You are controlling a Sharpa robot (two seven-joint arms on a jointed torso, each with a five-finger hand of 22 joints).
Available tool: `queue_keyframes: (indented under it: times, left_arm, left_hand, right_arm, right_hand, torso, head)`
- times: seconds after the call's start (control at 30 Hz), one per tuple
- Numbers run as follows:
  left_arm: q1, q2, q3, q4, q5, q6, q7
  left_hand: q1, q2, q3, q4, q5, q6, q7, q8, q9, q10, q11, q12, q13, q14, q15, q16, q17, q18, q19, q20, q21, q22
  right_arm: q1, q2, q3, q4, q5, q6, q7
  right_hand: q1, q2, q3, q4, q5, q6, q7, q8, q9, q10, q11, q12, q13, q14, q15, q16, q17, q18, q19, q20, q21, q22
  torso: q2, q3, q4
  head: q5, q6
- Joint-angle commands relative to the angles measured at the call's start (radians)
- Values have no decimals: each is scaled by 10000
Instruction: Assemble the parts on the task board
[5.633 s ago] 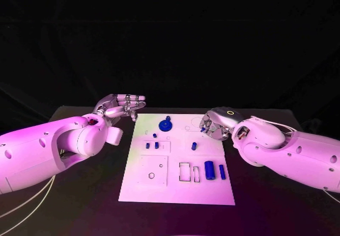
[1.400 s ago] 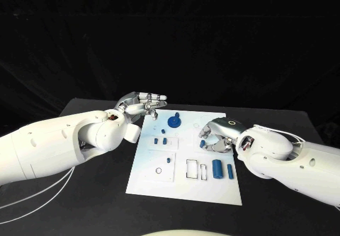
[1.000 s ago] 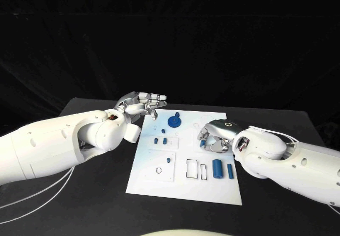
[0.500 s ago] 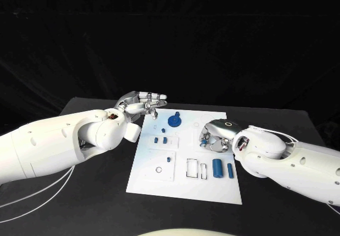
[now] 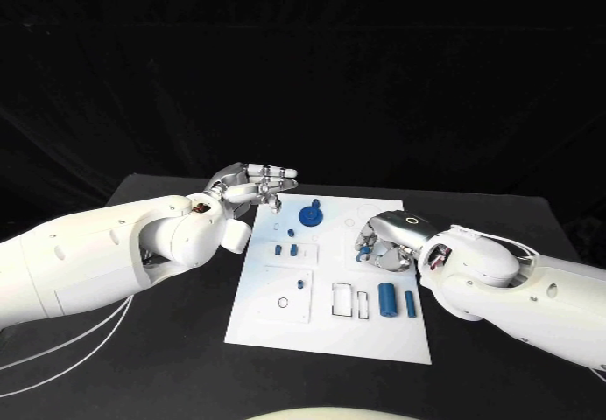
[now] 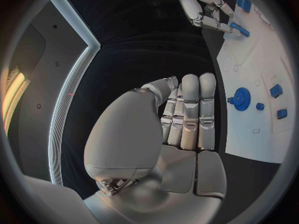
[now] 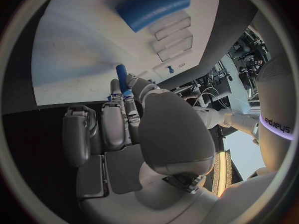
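The white task board [image 5: 326, 328] lies in the middle of the table. My right hand [image 5: 383, 243] hovers low over the board's right side and pinches a small blue peg [image 7: 122, 78] between thumb and fingers; the left wrist view also shows that peg [image 6: 239, 30]. A thick blue cylinder [image 5: 386, 297] and a thinner one [image 5: 411, 303] lie near the board's right edge. At the far end stands a blue gear [image 5: 311, 213]. Small blue pieces [image 5: 285, 250] sit left of centre. My left hand [image 5: 254, 185] hangs at the board's far left corner, fingers straight, holding nothing.
Rectangular slots [image 5: 350, 300] open beside the thick cylinder, and a round hole [image 5: 282, 303] lies in the board's left panel. Another small blue peg [image 5: 300, 284] stands near that hole. Black table [image 5: 151, 350] surrounds the board on all sides.
Since the earliest frame my right hand has come nearer along the board's right side. Over the last second it moves, and has only just closed on the peg. The left hand stays put.
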Motion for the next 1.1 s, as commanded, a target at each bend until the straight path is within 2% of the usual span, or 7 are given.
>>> queue_keyframes:
  times: [0.03, 0.2, 0.3, 0.5, 0.77, 1.0, 1.1]
  left_arm:
    - [4, 44, 6, -9, -32, 157, 40]
    - [4, 83, 6, -31, -32, 153, 44]
    - [3, 112, 6, -45, -32, 159, 46]
    - [3, 181, 5, -81, -32, 173, 54]
    - [3, 245, 5, -111, -32, 181, 56]
    - [3, 289, 5, -101, -32, 194, 48]
    - [3, 303, 4, -97, -32, 202, 45]
  left_hand:
    - [-64, 3, -53, 7, 3, -50, 4, 0, -10, -59, 18, 31, 11, -47, 32, 37, -17, 112, -59, 11, -64, -7]
    - [-64, 3, -53, 7, 3, -50, 4, 0, -10, -59, 18, 31, 11, -47, 32, 37, -17, 112, -59, 11, -64, -7]
    - [-64, 3, -53, 7, 3, -50, 4, 0, -10, -59, 18, 31, 11, -47, 32, 37, -17, 112, -59, 11, -64, -7]
    - [-64, 3, -53, 7, 3, -50, 4, 0, -10, -59, 18, 31, 11, -47, 32, 37, -17, 112, -59, 11, -64, -7]
    - [-64, 3, -53, 7, 3, -50, 4, 0, -10, -59, 18, 31, 11, -47, 32, 37, -17, 112, -59, 11, -64, -7]
    - [-44, 16, -59, -10, 5, -53, 5, 8, -10, -70, 18, 47, 14, -53, 31, 44, -21, 113, -55, 11, -66, -8]
    - [-44, 16, -59, -10, 5, -53, 5, 8, -10, -70, 18, 47, 14, -53, 31, 44, -21, 113, -55, 11, -66, -8]
  right_arm:
    - [129, -167, 54, 457, 184, -399, 102]
    - [273, -275, 103, 1072, 288, -417, 74]
    - [284, -110, 111, 1238, 360, -409, 106]
    - [58, 667, 96, 1358, 352, -388, 271]
    - [-341, 1571, 33, 1060, 263, -363, 483]
    - [-713, 2202, -67, 539, 231, -255, 613]
    - [-827, 2365, -98, 332, 188, -217, 628]
  right_hand:
    - [165, 47, 226, -181, 29, 44, 9, 4, 10, 323, -228, -44, 23, 315, -74, 44, 14, -165, 277, -57, 58, 1928]
    - [168, 6, 286, -240, 88, 45, 25, -11, 15, 343, -217, -84, 31, 319, -66, 64, 33, -170, 287, -55, 80, 1944]
    - [167, 1, 301, -251, 107, 46, 28, -14, 16, 349, -215, -92, 34, 321, -65, 72, 42, -170, 286, -55, 78, 1944]
    - [153, -13, 359, -286, 174, 32, 48, -36, 18, 354, -200, -134, 40, 321, -56, 77, 39, -166, 278, -50, 63, 1943]
    - [134, -20, 414, -319, 249, 21, 64, -57, 19, 357, -186, -173, 47, 318, -45, 74, 23, -163, 272, -44, 51, 1943]
    - [126, -21, 430, -328, 275, 18, 68, -62, 20, 359, -183, -185, 50, 318, -43, 77, 25, -162, 270, -42, 47, 1943]
    - [121, -21, 442, -334, 293, 16, 71, -66, 21, 361, -180, -193, 52, 318, -41, 78, 24, -163, 271, -41, 49, 1944]
  torso:
    - [-19, -11, -1]
    - [0, -8, 2]
    - [1, -3, 2]
    - [5, -6, 15]
    - [16, -21, 4]
    - [22, -11, -6]
    - [22, -1, -9]
  head:
    - [9, 21]
    - [24, 33]
    - [37, 36]
    - [132, 1]
    - [231, -60]
    - [332, -120]
    - [389, -103]
